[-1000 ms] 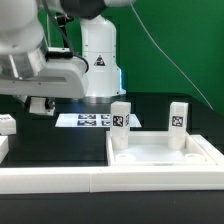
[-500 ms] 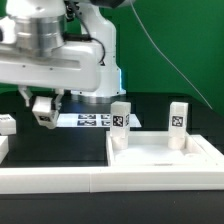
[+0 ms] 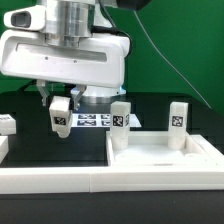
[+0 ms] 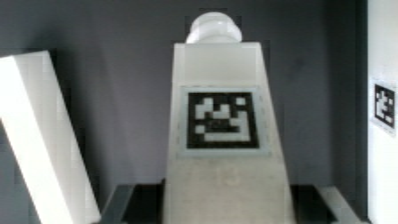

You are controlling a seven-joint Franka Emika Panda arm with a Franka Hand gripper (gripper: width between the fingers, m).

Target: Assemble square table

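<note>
In the exterior view the tool (image 3: 60, 112) hangs under the arm's big white wrist housing, at about ten o'clock from the frame's centre, and it is clamped on a small white leg (image 3: 61, 118) that carries a black-and-white tag and hangs clear above the black counter (image 3: 30, 148). The wrist view shows that same leg (image 4: 222, 120) end-on between the dark fingers (image 4: 128, 200), tag facing the camera, a rounded peg at its far end. The square tabletop (image 3: 165, 160) lies at about four o'clock, rim up, with two more legs standing upright in its far corners: one (image 3: 120, 124) near the centre, one (image 3: 179, 123) at about three o'clock. The marker board (image 3: 95, 120) lies flat behind the held leg. Another tagged leg (image 3: 7, 123) rests on the counter at nine o'clock, and a long white rail (image 3: 50, 178) borders the near edge.
</note>
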